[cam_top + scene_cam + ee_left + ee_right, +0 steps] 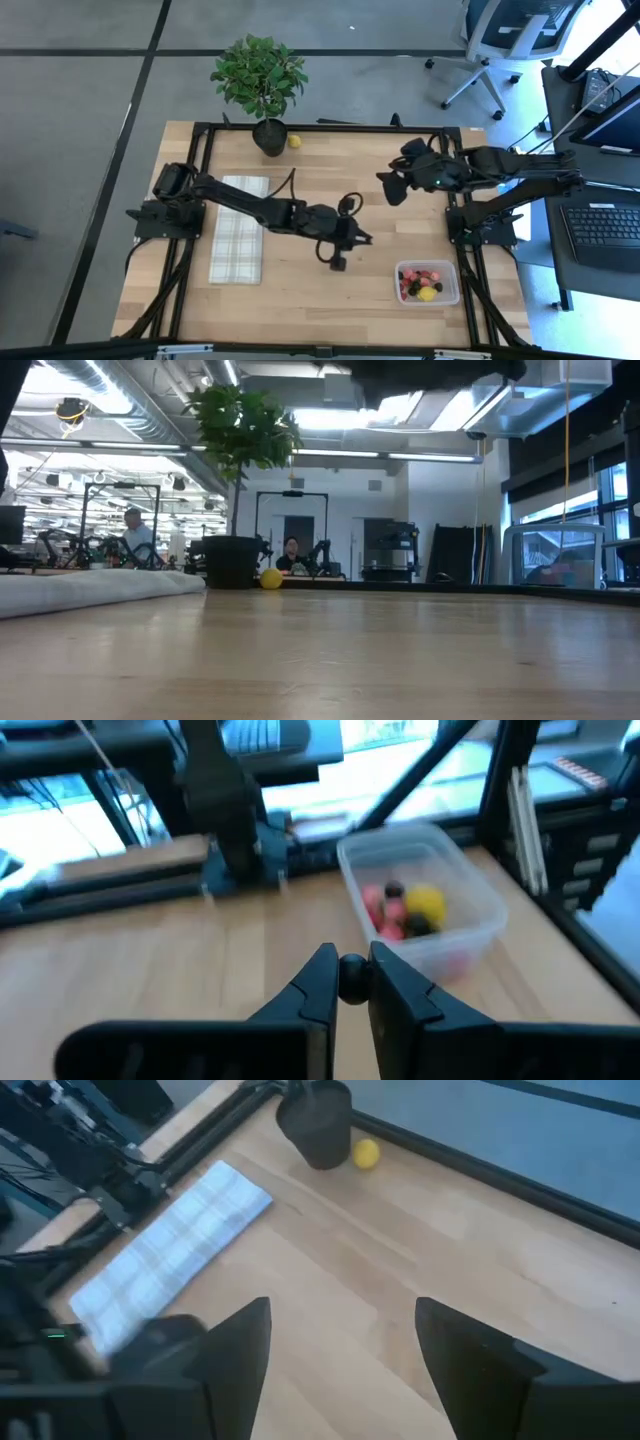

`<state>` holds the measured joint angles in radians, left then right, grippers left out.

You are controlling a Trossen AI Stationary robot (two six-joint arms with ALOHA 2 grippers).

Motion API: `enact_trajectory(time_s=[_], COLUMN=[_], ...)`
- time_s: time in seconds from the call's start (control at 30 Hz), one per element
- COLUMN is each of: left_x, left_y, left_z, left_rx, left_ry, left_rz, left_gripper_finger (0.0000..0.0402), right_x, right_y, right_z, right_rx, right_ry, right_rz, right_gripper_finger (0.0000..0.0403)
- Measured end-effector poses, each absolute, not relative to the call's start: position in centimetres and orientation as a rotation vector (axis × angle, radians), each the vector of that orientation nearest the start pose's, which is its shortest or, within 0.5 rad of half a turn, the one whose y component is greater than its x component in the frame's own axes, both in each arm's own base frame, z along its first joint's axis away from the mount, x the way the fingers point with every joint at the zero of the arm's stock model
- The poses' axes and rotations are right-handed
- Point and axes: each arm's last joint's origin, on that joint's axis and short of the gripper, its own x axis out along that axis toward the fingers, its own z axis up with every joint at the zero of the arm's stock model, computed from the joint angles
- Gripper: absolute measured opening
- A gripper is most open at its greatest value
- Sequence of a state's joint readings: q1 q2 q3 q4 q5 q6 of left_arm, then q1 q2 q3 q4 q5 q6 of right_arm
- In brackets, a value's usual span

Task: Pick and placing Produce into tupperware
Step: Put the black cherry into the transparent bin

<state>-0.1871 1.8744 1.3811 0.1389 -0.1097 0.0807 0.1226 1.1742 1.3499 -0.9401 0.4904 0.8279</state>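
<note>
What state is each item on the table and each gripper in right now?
Left gripper: shut on a dark berry piece.
Right gripper: open, empty.
Tupperware: lidless, holding several produce pieces.
Lemon piece: loose beside the plant pot.
Plaid cloth: folded flat.

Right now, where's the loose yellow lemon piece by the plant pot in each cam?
High: lemon piece just right of the plant pot, at the table's far edge.
Low: lemon piece beside the pot, right of it, left of centre.
Left wrist: not in view.
Right wrist: lemon piece next to the pot.
Shared landmark: the plant pot.
</note>
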Motion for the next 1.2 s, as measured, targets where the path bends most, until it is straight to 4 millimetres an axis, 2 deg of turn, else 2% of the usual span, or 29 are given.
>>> enact_trajectory(time_s=[0.07,0.13,0.3,0.73,1.0,1.2], left_x=[43.3,44.0,46.6,54.1,55.7,55.9], left_y=[-8.2,-8.5,-9.5,-13.6,-14.1,-13.3], left_z=[26.9,27.0,25.3,21.8,17.4,16.5], left_rx=[0.119,0.096,0.057,0.016,-0.033,-0.031], left_ry=[0.305,0.294,0.315,0.239,0.318,0.35], left_rz=[-0.091,-0.085,-0.076,-0.16,-0.201,-0.182], left_gripper_finger=[0.0028,0.0028,0.0032,0.0032,0.0028,0.0061], right_x=[21.5,21.7,22.1,21.4,21.3,21.3], right_y=[1.3,1.3,1.4,1.3,1.3,1.3], right_z=[38.4,38.3,37.8,37.2,37.1,37.1], right_rx=[0.545,0.543,0.541,0.514,0.508,0.505], right_ry=[0.546,0.553,0.583,0.674,0.691,0.696], right_rz=[-0.625,-0.627,-0.624,-0.647,-0.652,-0.653], right_gripper_finger=[0.0249,0.0249,0.0249,0.0249,0.0249,0.0249])
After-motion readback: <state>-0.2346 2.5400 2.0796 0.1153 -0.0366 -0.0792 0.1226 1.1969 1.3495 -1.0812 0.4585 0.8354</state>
